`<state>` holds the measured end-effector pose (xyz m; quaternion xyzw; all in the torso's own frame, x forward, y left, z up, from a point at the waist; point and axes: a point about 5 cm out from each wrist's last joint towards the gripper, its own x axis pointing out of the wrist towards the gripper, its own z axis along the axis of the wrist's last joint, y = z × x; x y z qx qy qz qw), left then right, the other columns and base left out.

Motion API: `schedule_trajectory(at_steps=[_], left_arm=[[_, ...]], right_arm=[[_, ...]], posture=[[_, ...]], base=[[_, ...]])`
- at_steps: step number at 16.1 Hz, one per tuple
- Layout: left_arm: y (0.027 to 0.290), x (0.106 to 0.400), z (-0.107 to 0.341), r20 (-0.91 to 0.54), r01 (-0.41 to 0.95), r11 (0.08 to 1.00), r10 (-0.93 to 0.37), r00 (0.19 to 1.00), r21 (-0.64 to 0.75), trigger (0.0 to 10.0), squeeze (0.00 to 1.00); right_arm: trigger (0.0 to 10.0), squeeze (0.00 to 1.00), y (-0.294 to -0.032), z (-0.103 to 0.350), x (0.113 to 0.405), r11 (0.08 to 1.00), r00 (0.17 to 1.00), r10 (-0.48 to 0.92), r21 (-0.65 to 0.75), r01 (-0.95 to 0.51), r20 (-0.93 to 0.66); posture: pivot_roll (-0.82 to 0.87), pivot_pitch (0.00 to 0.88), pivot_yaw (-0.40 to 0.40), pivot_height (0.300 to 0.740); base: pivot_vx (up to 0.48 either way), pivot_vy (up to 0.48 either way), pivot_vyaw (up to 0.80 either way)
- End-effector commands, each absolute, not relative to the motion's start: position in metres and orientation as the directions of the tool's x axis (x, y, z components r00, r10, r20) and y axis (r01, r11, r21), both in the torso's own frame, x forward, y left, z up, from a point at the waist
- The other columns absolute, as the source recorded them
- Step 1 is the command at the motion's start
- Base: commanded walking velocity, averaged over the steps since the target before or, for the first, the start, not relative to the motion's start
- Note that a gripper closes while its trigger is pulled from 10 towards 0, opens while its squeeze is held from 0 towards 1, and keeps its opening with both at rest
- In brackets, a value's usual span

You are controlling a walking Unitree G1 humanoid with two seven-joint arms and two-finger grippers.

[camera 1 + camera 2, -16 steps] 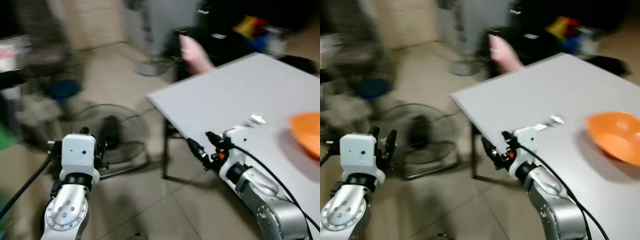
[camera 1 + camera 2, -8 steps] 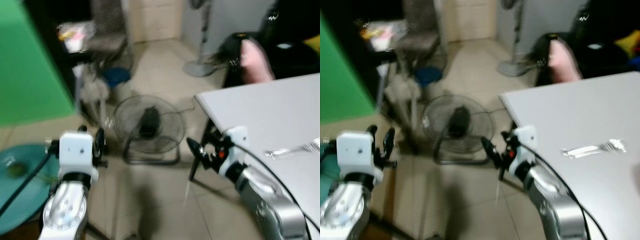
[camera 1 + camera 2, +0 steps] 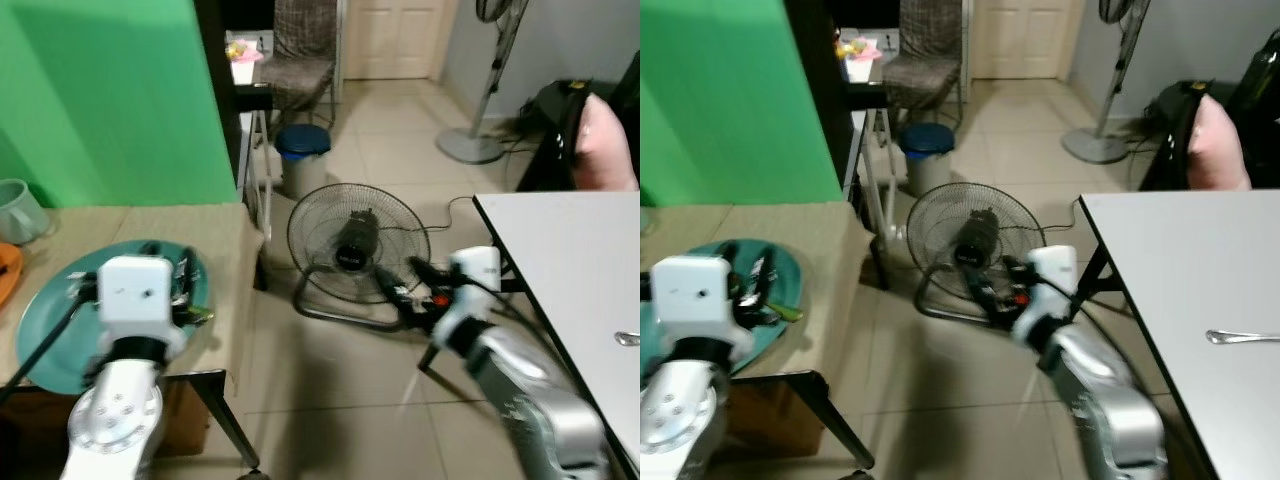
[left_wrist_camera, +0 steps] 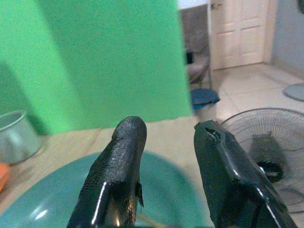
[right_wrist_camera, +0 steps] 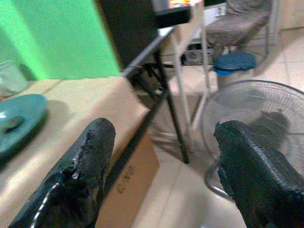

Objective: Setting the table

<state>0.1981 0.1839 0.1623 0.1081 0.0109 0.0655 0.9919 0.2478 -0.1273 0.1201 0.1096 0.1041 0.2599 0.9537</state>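
A teal plate (image 3: 45,340) with a gold-green spoon (image 3: 762,285) on it lies on a tan side table (image 3: 225,235) at my left. My left gripper (image 4: 166,130) hovers just above the plate, open and holding nothing. At the right stands a white table (image 3: 560,260), and a silver fork (image 3: 1242,337) lies on it. My right gripper (image 3: 397,282) hangs over the floor between the two tables, in front of a floor fan. Its fingers (image 5: 90,152) are spread wide and hold nothing.
A floor fan (image 3: 357,245) stands on the tiles between the tables. Behind it are a blue bin (image 3: 302,145), a chair (image 3: 303,50) and a pedestal fan (image 3: 472,145). A grey-green mug (image 3: 18,210) sits on the side table. A pink shape (image 3: 605,145) and a black bag are beyond the white table.
The camera has swung left. The white table and fork slid to the right edge, the orange bowl left the picture, and the side table with the teal plate came in. Both grippers stay open.
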Motion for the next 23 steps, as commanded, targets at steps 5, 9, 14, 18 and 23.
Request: schedule_trajectory(at_steps=[5, 9, 14, 18, 23], left_arm=[[0.182, 0.197, 0.162, -0.019, -0.128, 0.970, 0.135, 0.991, 0.207, 10.0, 0.00], [0.181, 0.196, 0.161, -0.026, -0.133, 0.970, 0.141, 0.990, 0.204, 10.0, 0.00], [0.181, 0.198, 0.160, -0.035, -0.136, 0.972, 0.145, 0.989, 0.193, 10.0, 0.00], [0.181, 0.198, 0.161, -0.033, -0.143, 0.976, 0.151, 0.988, 0.167, 10.0, 0.00], [0.190, 0.198, 0.166, -0.014, -0.210, 0.968, 0.214, 0.977, 0.134, 10.0, 0.00]], right_arm=[[10.0, 0.00, -0.138, 0.123, 0.255, 0.853, 0.846, 0.512, 0.204, -0.481, -0.150], [10.0, 0.00, -0.137, 0.126, 0.257, 0.837, 0.831, 0.537, 0.214, -0.504, -0.142], [10.0, 0.00, -0.134, 0.122, 0.258, 0.844, 0.836, 0.526, 0.214, -0.491, -0.158], [10.0, 0.00, -0.134, 0.122, 0.258, 0.845, 0.835, 0.526, 0.212, -0.492, -0.161], [10.0, 0.00, -0.136, 0.125, 0.268, 0.875, 0.868, 0.471, 0.203, -0.439, -0.155]], posture=[[-0.01, 0.000, -0.005, 0.740], [-0.01, 0.000, -0.013, 0.740], [-0.02, 0.000, -0.003, 0.740], [-0.02, 0.000, -0.003, 0.740], [-0.01, 0.000, -0.019, 0.740]], base=[[0.000, 0.252, 0.00], [0.000, 0.253, 0.00], [0.000, 0.245, 0.00], [0.000, 0.060, 0.00], [0.055, 0.000, 0.00]])
